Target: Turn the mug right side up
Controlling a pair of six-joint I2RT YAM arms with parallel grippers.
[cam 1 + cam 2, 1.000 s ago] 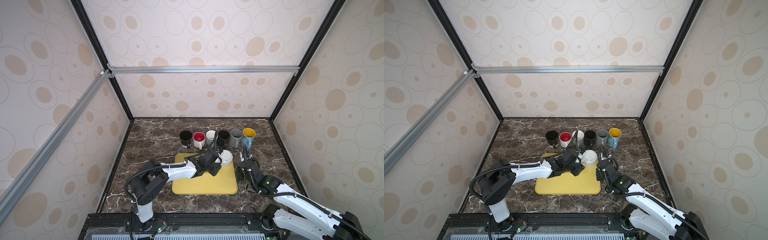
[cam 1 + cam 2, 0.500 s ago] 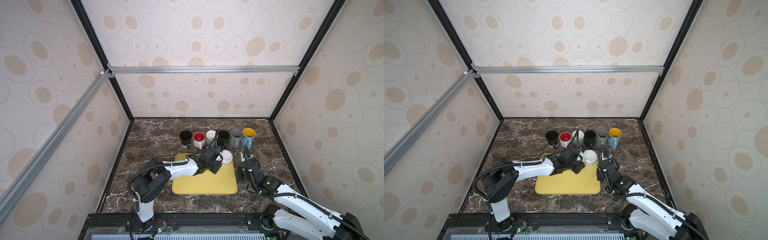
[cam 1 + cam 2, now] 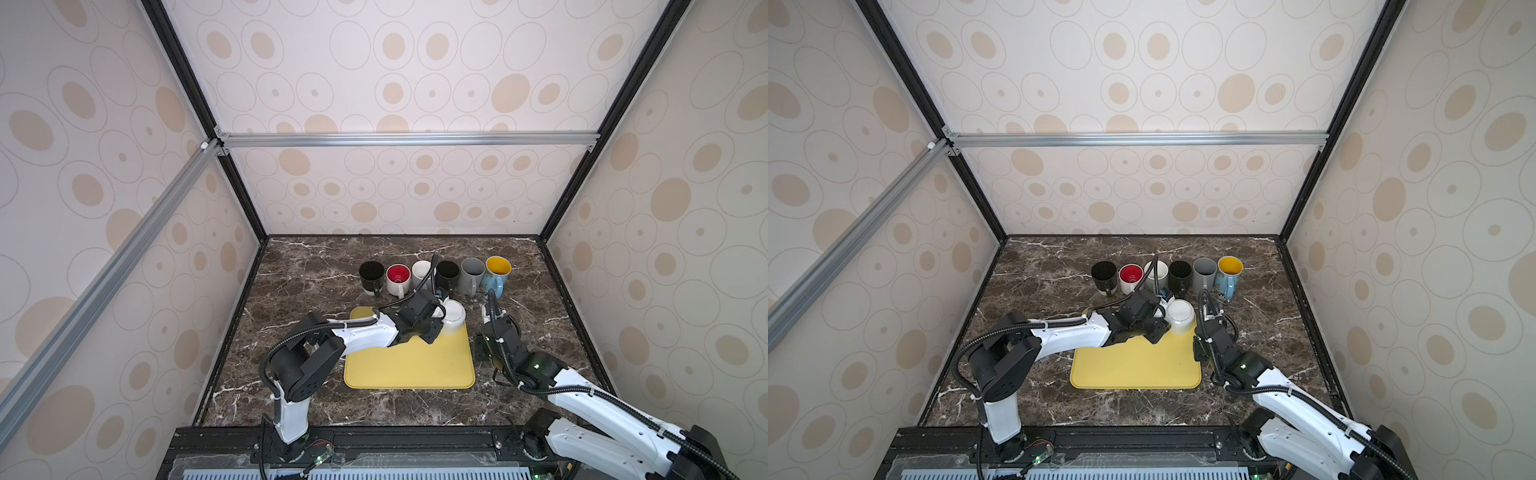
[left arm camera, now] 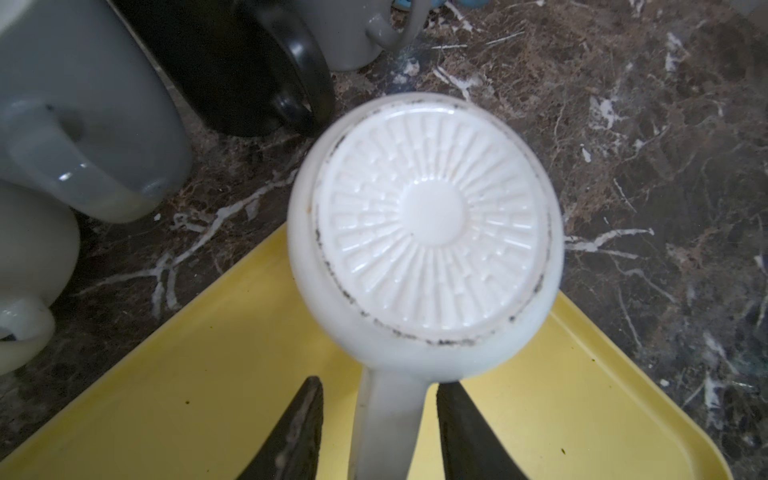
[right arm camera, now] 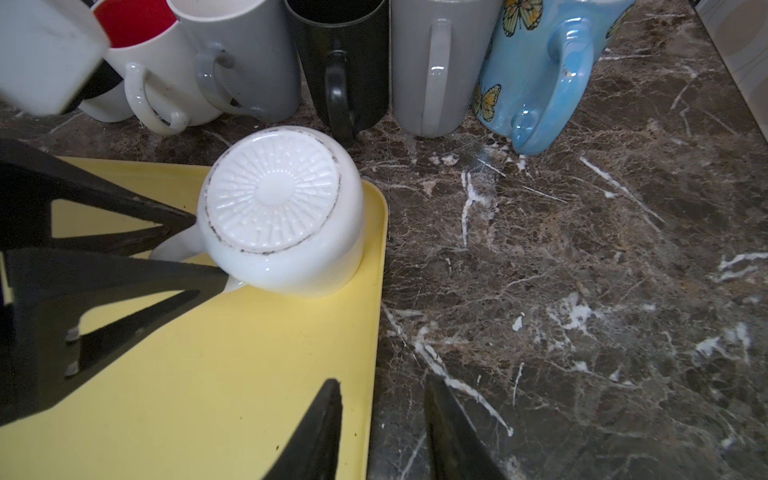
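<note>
Narrowing, left fingers [image 4: 301, 432] loosely flank the handle [image 4: 386, 419] of the overturned mug [image 4: 428, 216]; right fingers [image 5: 322, 432] stay slightly apart.

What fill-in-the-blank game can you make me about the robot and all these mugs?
The white mug sits ____ down on the yellow tray.
The left pincer has one finger on each side of the mug's ____.
Counting the butterfly mug, ____ mugs stand upright in the back row.
The butterfly mug is ____ on the outside.
Missing words: upside; handle; six; blue.
</note>
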